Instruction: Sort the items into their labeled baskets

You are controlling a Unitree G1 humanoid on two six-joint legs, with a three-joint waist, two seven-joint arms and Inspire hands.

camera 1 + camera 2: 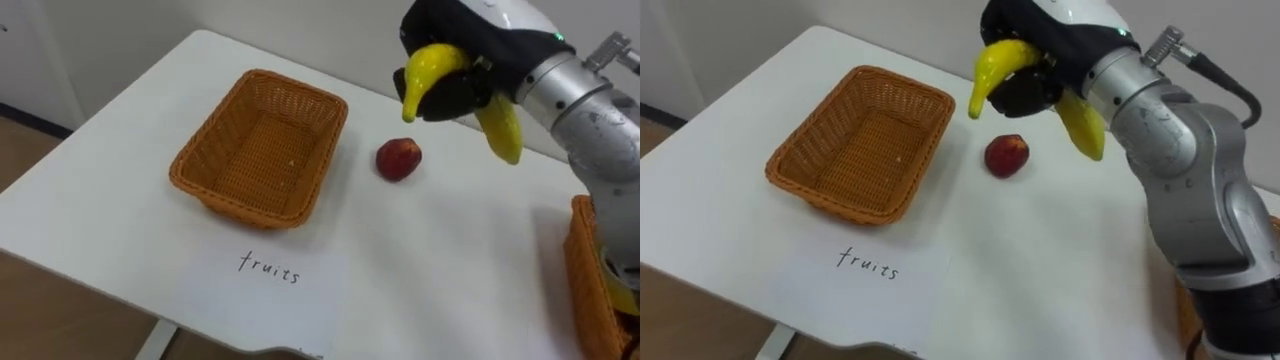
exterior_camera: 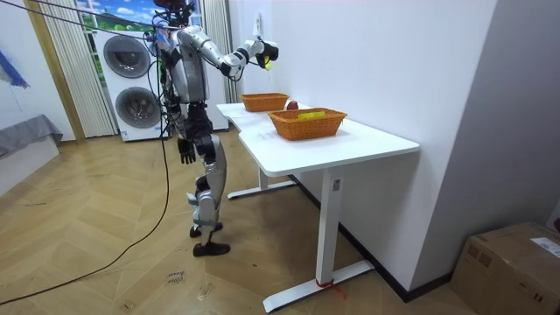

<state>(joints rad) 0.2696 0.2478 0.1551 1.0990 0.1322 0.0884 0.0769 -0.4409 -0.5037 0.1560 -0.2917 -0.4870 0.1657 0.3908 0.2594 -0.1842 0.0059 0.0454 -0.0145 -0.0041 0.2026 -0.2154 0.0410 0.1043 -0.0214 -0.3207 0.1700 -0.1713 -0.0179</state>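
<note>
I had the right hand (image 1: 462,95) clasped round the banana (image 1: 432,65), raised right of the basket (image 1: 262,150); left hand (image 2: 186,151) hung idle.

Table (image 1: 450,270): white, rectangular top on white legs, standing on a wooden floor (image 2: 105,262) against a white wall. On it: 1 empty wicker basket (image 1: 250,210) toward the left, 1 red apple (image 1: 398,158) just right of that basket and clear of it, and 1 sheet of paper (image 1: 265,290) with a handwritten word at the near edge. 1 second wicker basket (image 1: 585,290) sits at the right end.
</note>
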